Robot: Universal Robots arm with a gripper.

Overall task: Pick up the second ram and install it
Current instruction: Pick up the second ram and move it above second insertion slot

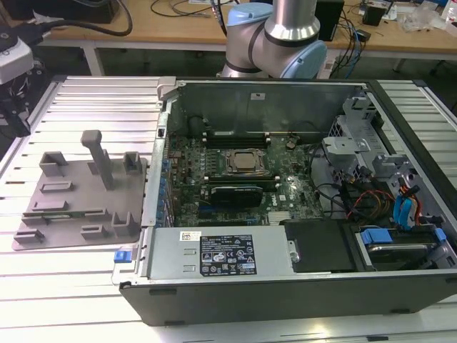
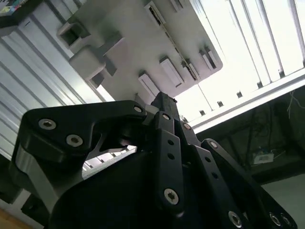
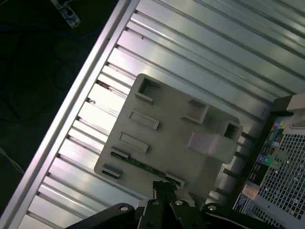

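We see the second ram (image 3: pixel 141 165) standing in a slot of the grey holder (image 3: pixel 176 129) on the ribbed worktop (image 3: pixel 190 52), beside the open computer case (image 1: pixel 285 236). Our end effector (image 3: pixel 163 187) hangs above the holder's edge near it, closed and gripping nothing

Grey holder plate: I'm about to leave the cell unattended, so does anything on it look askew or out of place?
Nothing stands out. The second ram stands on edge in its slot on the grey holder plate, which sits flat on the ribbed table. The pincer points toward the plate, apart from it.
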